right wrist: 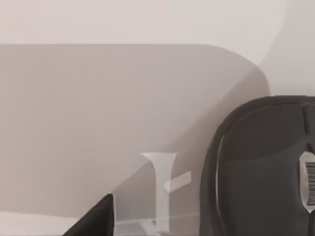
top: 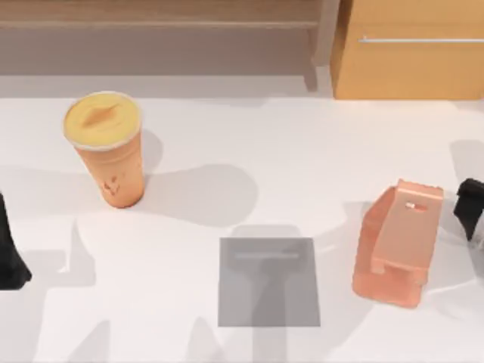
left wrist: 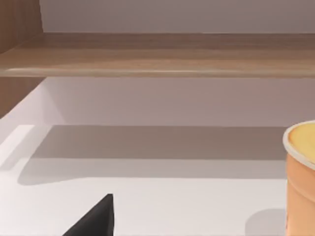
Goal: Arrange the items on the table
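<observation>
A tall orange cup [top: 110, 155] with a yellow lid stands upright at the back left of the white table [top: 249, 151]; its rim and side also show in the left wrist view as the cup [left wrist: 301, 172]. My left gripper [top: 9, 253] is a dark shape at the table's left edge, apart from the cup and nearer the front. At the right edge is my right gripper [top: 470, 206]. Very close to it, in the right wrist view, lies a black computer mouse [right wrist: 261, 167] with a ridged scroll wheel on it. Whether the gripper touches the mouse I cannot tell.
A flat grey mat [top: 268, 281] lies at the front middle. A salmon-coloured stand [top: 397, 242] sits to its right, close to my right gripper. A wooden shelf [top: 151, 23] and a cabinet [top: 412, 68] with a metal handle line the back.
</observation>
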Tool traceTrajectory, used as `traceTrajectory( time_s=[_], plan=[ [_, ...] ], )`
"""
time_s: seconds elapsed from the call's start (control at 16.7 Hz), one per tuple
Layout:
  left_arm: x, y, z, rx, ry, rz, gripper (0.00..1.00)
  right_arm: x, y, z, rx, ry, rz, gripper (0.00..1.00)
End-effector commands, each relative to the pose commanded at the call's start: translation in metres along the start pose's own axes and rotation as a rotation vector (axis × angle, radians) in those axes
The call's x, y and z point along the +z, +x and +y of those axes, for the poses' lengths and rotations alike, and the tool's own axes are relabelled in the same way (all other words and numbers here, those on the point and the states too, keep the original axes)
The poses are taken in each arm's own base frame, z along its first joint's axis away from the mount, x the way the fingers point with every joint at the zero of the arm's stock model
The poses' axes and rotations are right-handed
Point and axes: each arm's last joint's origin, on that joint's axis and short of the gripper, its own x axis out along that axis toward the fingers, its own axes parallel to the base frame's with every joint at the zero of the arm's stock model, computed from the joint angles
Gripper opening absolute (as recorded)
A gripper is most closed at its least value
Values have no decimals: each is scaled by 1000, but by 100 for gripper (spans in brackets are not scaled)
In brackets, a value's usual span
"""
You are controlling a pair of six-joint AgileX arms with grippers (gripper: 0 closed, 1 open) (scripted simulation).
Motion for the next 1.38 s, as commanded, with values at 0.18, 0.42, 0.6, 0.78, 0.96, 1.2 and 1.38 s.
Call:
traceTrajectory(
  time_s=[0.18, 0.42, 0.6, 0.78, 0.96, 1.2, 1.38],
  plan=[
    [0, 0, 0, 0, 0, 0, 100, 0, 0, 0, 0, 0, 0, 77],
    [0, 0, 0, 0, 0, 0, 100, 0, 0, 0, 0, 0, 0, 47],
    [0, 0, 0, 0, 0, 0, 100, 0, 0, 0, 0, 0, 0, 25],
    [0, 0, 0, 0, 0, 0, 100, 0, 0, 0, 0, 0, 0, 2],
    [0, 0, 0, 0, 0, 0, 100, 0, 0, 0, 0, 0, 0, 0],
    [0, 0, 0, 0, 0, 0, 100, 0, 0, 0, 0, 0, 0, 0],
    [0, 0, 0, 0, 0, 0, 100, 0, -3, 0, 3, 0, -6, 0]
  ],
)
